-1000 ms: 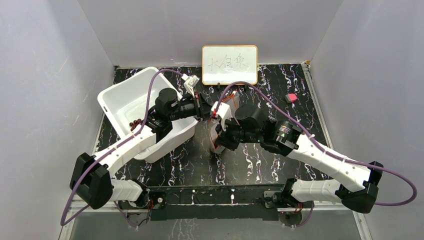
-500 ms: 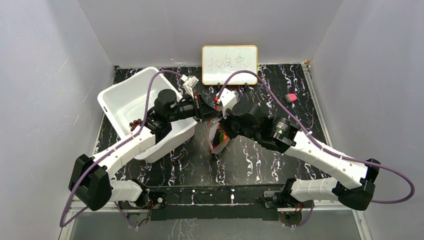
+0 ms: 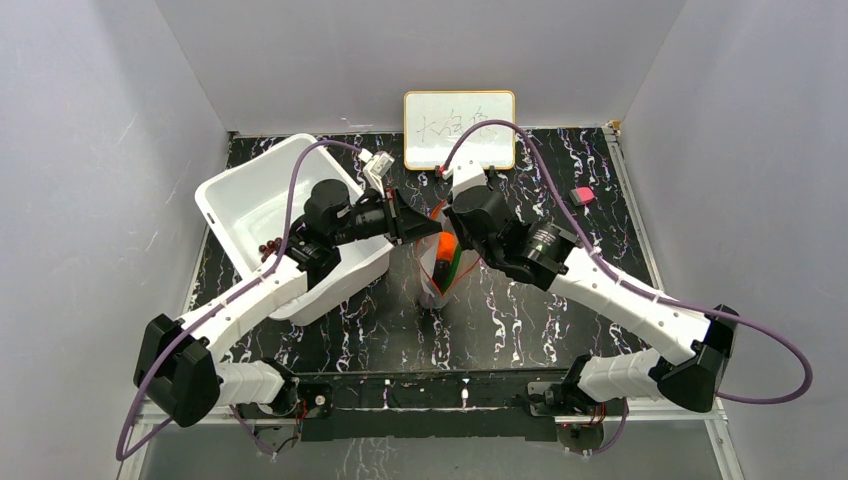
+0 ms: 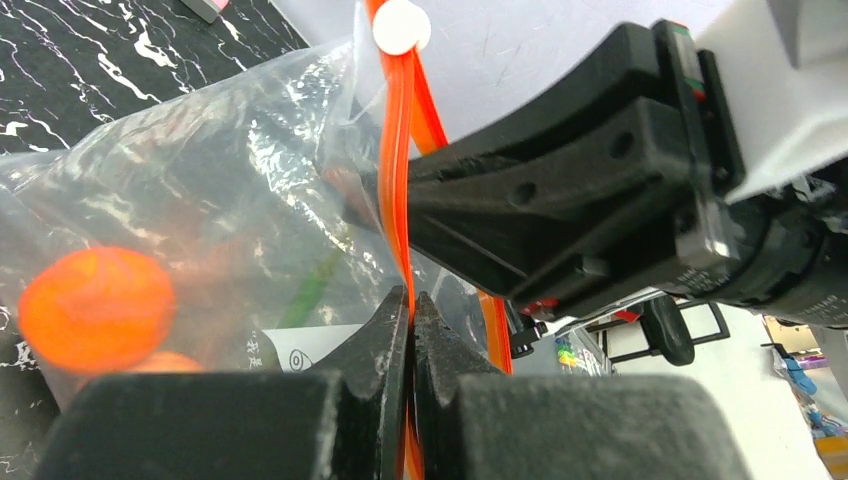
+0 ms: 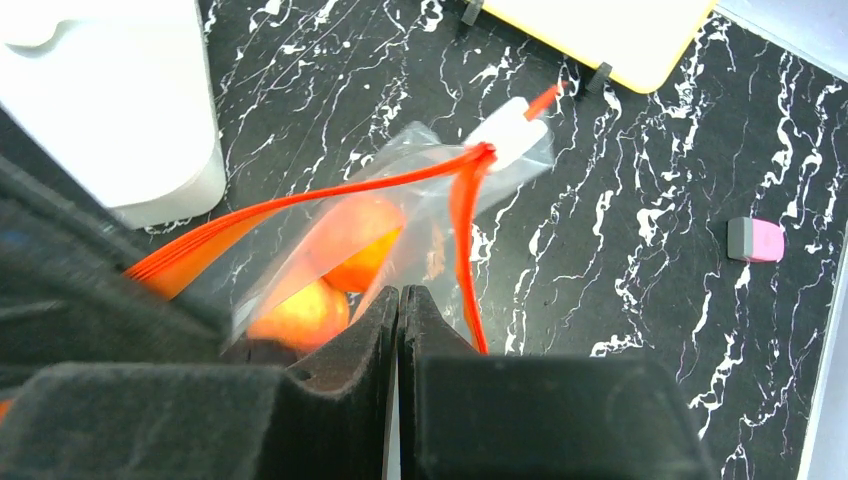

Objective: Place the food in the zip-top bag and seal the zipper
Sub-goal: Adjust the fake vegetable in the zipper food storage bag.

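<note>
You're at the sealing step: your left gripper [image 4: 410, 312] pinches the zipper [image 4: 391, 150] at frame centre. Your right gripper [image 5: 398, 300], fingers pressed together, appears to nip the zip-top bag [image 5: 425, 230]. Next, slide along the strip.

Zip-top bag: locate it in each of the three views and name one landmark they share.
Top external: zip-top bag at centre, right of the white bin.
Left wrist: it fills the left half.
Right wrist: middle of the picture.
Shared landmark: the orange fruit inside it.
</note>
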